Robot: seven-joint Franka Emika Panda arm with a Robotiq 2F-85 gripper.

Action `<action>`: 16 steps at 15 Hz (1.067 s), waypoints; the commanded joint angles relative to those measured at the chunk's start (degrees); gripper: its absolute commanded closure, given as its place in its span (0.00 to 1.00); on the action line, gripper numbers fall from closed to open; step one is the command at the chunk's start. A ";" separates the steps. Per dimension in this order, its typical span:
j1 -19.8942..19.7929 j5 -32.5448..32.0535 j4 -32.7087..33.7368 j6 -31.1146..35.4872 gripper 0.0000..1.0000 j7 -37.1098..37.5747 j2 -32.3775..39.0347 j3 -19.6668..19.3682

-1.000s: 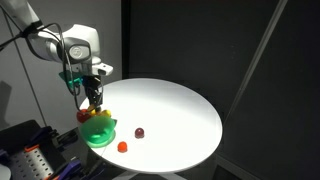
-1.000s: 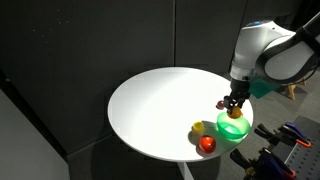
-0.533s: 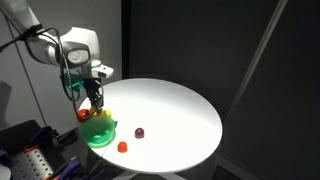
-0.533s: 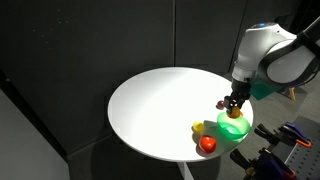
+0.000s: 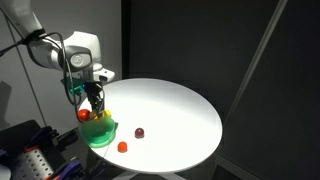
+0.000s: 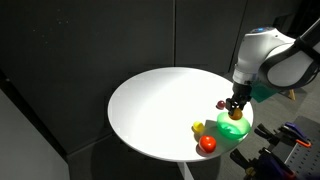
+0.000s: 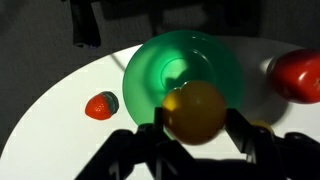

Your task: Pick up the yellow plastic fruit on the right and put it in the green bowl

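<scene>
My gripper (image 7: 198, 123) is shut on the yellow plastic fruit (image 7: 195, 106), a round yellow ball held between both fingers. In the wrist view the fruit hangs over the near rim of the green bowl (image 7: 180, 62), which looks empty. In both exterior views the gripper (image 5: 93, 104) (image 6: 235, 107) hangs just above the green bowl (image 5: 101, 134) (image 6: 233, 128) at the edge of the round white table (image 5: 180, 110). The held fruit is small but can be made out there.
A large red fruit (image 7: 297, 75) (image 6: 207, 144) lies beside the bowl, and a yellow piece (image 6: 198, 127) sits next to it. A small red piece (image 7: 100, 105) lies on the bowl's other side. A dark red piece (image 5: 139, 132) sits further out.
The arm has drifted slightly over the bowl with the fruit still in its grip. Nothing on the table has moved.
</scene>
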 commanded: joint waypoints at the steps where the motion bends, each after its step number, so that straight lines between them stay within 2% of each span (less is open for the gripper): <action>1: -0.62 -3.19 0.03 1.10 0.61 2.66 1.39 -0.29; 8: 0.19 -7.82 0.04 2.20 0.61 6.12 4.11 -1.97; 9: 0.33 -8.14 0.04 2.30 0.14 6.40 4.34 -2.24; 12: 0.69 -8.47 0.05 2.70 0.00 6.58 4.78 -2.93; 16: 0.98 -7.87 0.08 1.53 0.00 7.56 3.77 -3.26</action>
